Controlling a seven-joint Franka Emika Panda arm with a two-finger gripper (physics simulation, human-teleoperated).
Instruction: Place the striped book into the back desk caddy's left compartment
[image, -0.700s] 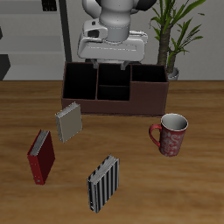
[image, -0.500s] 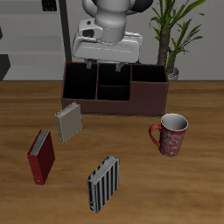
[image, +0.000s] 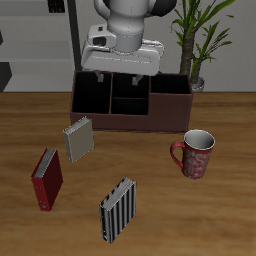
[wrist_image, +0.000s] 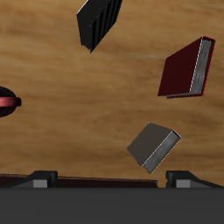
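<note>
The striped book (image: 117, 209) stands upright near the table's front edge, with black and white stripes along its cover. It also shows in the wrist view (wrist_image: 101, 19). The back desk caddy (image: 130, 118) is a long maroon-brown box at the table's back. Its left compartment (image: 92, 95) is the large black end section. My gripper (image: 119, 76) hangs above the caddy, open and empty, far from the striped book. In the wrist view, my gripper (wrist_image: 111, 179) has its fingertips (wrist_image: 39, 178) spread wide apart.
A plain grey book (image: 78, 139) and a dark red book (image: 47, 179) stand between the caddy and the table's front edge. A red patterned mug (image: 195, 153) stands beside the caddy's other end. A potted plant (image: 200, 40) stands behind the caddy.
My gripper has come down slightly and drifted a little sideways above the caddy. The books, mug and caddy have not moved.
</note>
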